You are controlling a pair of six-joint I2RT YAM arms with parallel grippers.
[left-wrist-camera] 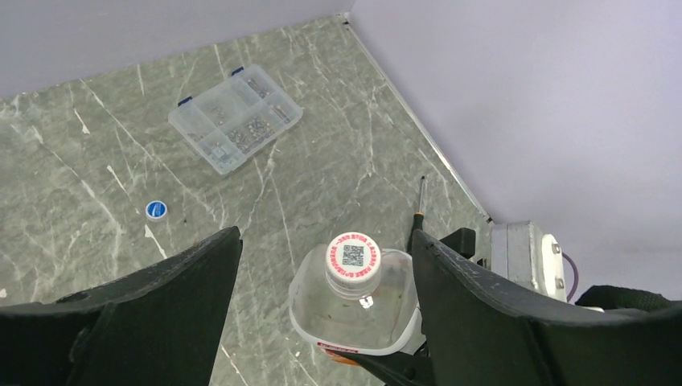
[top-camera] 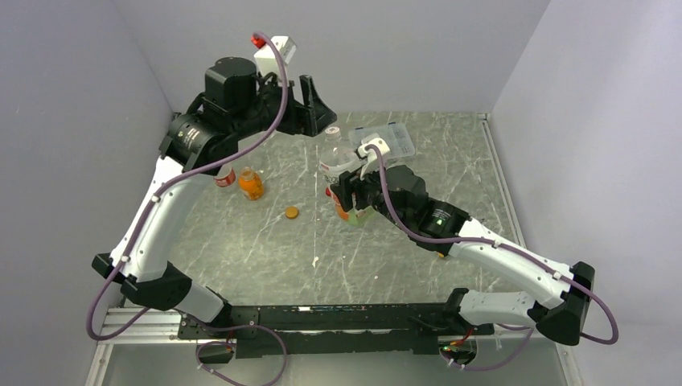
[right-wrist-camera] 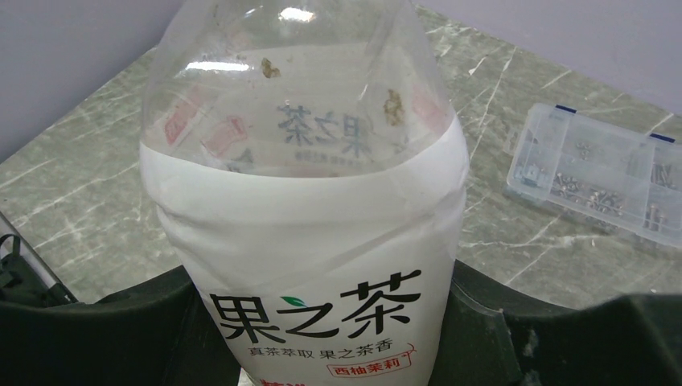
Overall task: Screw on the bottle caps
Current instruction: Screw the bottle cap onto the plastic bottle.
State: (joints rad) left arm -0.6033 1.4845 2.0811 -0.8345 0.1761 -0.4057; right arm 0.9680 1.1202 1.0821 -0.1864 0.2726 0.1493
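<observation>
My right gripper (top-camera: 347, 201) is shut on the white-labelled bottle (top-camera: 338, 161) and holds it upright; its fingers (right-wrist-camera: 482, 314) press both sides of the label (right-wrist-camera: 306, 241). A whitish cap (left-wrist-camera: 352, 257) with a printed code sits on the bottle's neck. My left gripper (top-camera: 320, 112) is open above the bottle, and its fingers (left-wrist-camera: 193, 273) are still short of the cap. An orange cap (top-camera: 291, 212) lies on the table. A blue cap (left-wrist-camera: 156, 210) lies further off. The squat orange bottle (top-camera: 250, 184) and the red-labelled bottle (top-camera: 225, 178) stand at the left.
A flat clear compartment box (top-camera: 388, 139) lies behind the held bottle; it also shows in the left wrist view (left-wrist-camera: 235, 119) and the right wrist view (right-wrist-camera: 599, 173). A thin dark tool (left-wrist-camera: 418, 211) lies near the right wall. Walls close in the back and sides.
</observation>
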